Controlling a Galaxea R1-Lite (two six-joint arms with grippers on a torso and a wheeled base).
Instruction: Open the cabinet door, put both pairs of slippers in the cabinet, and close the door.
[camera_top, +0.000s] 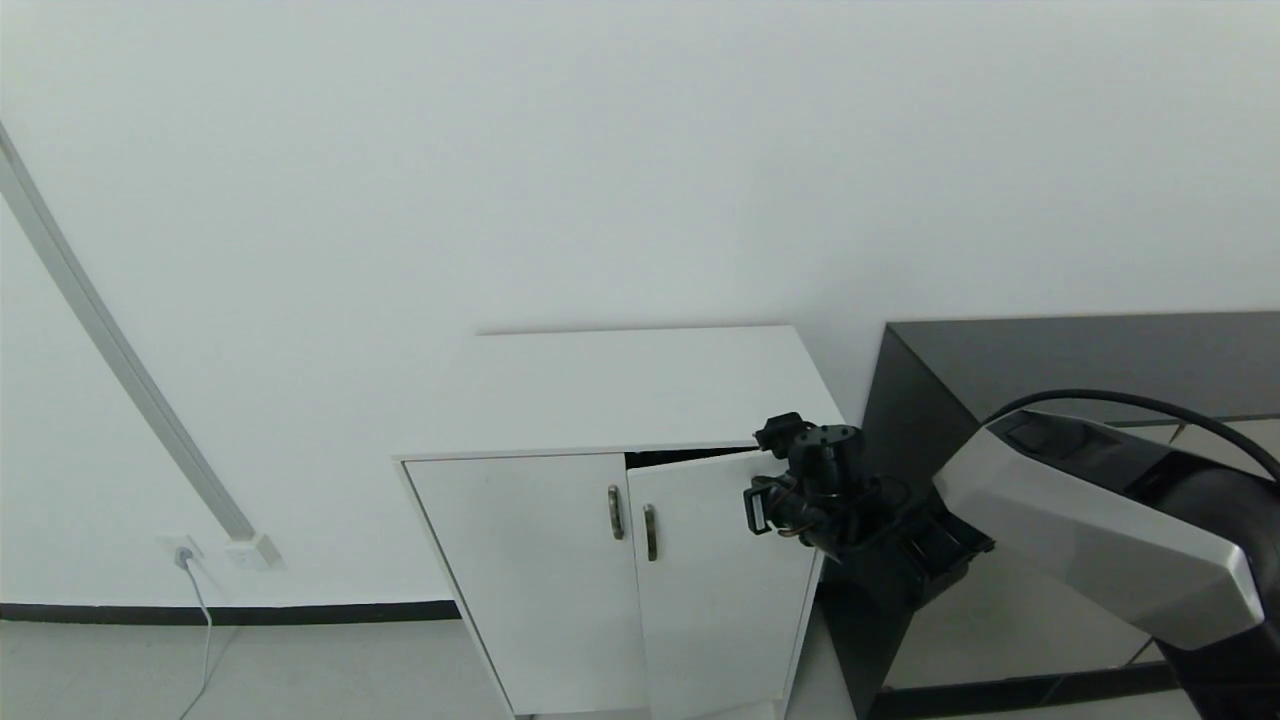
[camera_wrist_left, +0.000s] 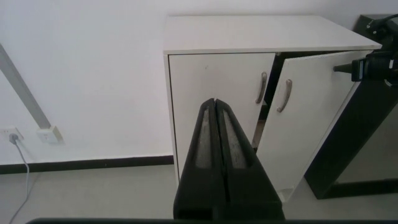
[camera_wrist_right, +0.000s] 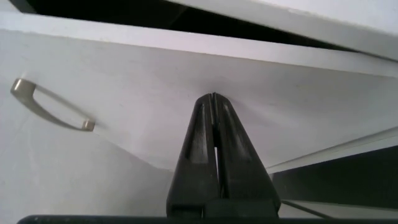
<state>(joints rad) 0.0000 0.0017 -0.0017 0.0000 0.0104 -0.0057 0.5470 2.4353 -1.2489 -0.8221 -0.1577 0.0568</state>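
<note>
As the right fingers (camera_wrist_right: 200, 134), pressed shut, point at the ajar door (camera_wrist_right: 186, 71) just ahead, a push could swing it closed or skid off the smooth panel; its handle (camera_wrist_right: 53, 109) sits aside, unhooked. Farther back, the left fingers (camera_wrist_left: 205, 134) hang shut. Beyond them are the white cabinet (camera_top: 640, 385), grey floor (camera_top: 250, 665) and bare wall (camera_top: 600, 150).
</note>
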